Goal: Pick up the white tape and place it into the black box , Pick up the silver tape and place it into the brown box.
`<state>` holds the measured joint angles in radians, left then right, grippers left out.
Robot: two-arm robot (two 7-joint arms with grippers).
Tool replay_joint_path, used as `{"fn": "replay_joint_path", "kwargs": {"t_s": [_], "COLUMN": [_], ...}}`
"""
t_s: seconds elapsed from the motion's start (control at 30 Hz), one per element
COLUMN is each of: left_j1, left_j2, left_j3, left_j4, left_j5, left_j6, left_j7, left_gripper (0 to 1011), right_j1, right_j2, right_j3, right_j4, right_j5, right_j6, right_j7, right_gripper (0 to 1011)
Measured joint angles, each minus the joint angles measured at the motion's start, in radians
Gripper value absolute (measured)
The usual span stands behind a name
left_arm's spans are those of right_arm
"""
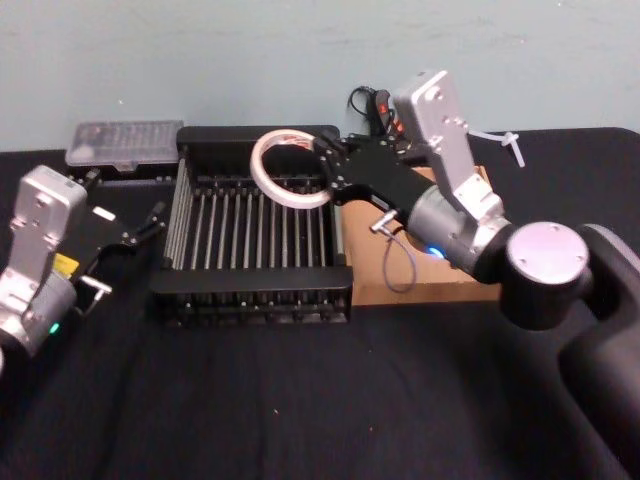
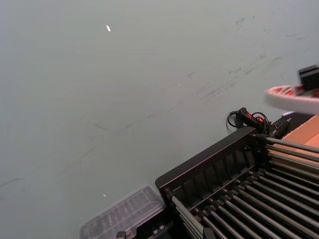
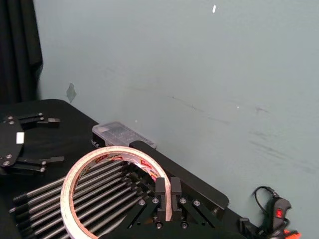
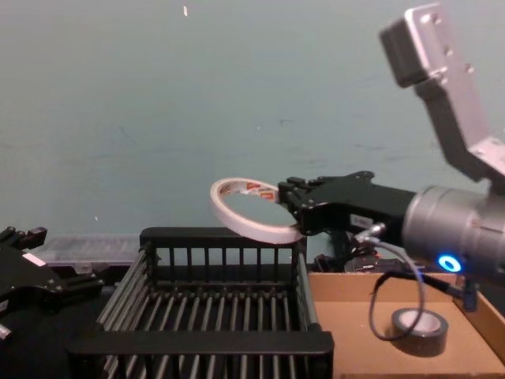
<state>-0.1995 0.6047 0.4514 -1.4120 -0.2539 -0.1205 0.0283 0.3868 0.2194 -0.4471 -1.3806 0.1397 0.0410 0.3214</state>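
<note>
Above far right corner of black box (image 1: 250, 300) — right gripper (image 1: 328, 172) holds white tape (image 1: 290, 170) clear of crate, fingers clamped on ring's rim, ring tilted. Silver tape (image 4: 420, 331) lies flat on brown box (image 4: 355, 332) floor, just right of crate. Left gripper (image 1: 150, 225) parked over tabletop (image 1: 300, 400) left of crate — fingers spread, holding nothing.

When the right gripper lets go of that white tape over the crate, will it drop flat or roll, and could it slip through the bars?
The white tape is a thin, wide ring pinched at one edge by the right gripper above the black crate. It probably weighs little and may bounce. Though tilted, it will likely land flat. It spans several bars, so slipping through seems unlikely.
</note>
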Motion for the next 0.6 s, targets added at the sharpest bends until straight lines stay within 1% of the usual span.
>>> {"fn": "replay_joint_path", "kwargs": {"t_s": [0.03, 0.13, 0.2, 0.23, 0.33, 0.37, 0.4, 0.5, 0.6], "left_j1": [0.0, 0.0, 0.0, 0.0, 0.0, 0.0, 0.0, 0.0, 0.0], "left_j2": [0.0, 0.0, 0.0, 0.0, 0.0, 0.0, 0.0, 0.0, 0.0], "left_j3": [0.0, 0.0, 0.0, 0.0, 0.0, 0.0, 0.0, 0.0, 0.0], "left_j4": [0.0, 0.0, 0.0, 0.0, 0.0, 0.0, 0.0, 0.0, 0.0], "left_j5": [0.0, 0.0, 0.0, 0.0, 0.0, 0.0, 0.0, 0.0, 0.0], "left_j6": [0.0, 0.0, 0.0, 0.0, 0.0, 0.0, 0.0, 0.0, 0.0], "left_j7": [0.0, 0.0, 0.0, 0.0, 0.0, 0.0, 0.0, 0.0, 0.0], "left_gripper": [1001, 1001, 1001, 1001, 1001, 1001, 1001, 1001, 1001], "right_j1": [0.008, 0.044, 0.056, 0.067, 0.081, 0.089, 0.089, 0.105, 0.112], "right_j2": [-0.008, -0.044, -0.058, -0.069, -0.085, -0.094, -0.094, -0.113, -0.123], "right_j3": [-0.002, -0.01, -0.014, -0.016, -0.018, -0.018, -0.018, -0.019, -0.019], "right_j4": [0.015, 0.089, 0.117, 0.146, 0.182, 0.204, 0.204, 0.25, 0.277], "right_j5": [-0.004, -0.026, -0.034, -0.043, -0.053, -0.06, -0.06, -0.077, -0.088], "right_j6": [-0.002, -0.011, -0.014, -0.016, -0.02, -0.02, -0.02, -0.022, -0.022], "right_j7": [-0.002, -0.01, -0.012, -0.015, -0.02, -0.022, -0.022, -0.027, -0.029], "right_gripper": [68, 67, 68, 68, 67, 68, 68, 67, 67]}}
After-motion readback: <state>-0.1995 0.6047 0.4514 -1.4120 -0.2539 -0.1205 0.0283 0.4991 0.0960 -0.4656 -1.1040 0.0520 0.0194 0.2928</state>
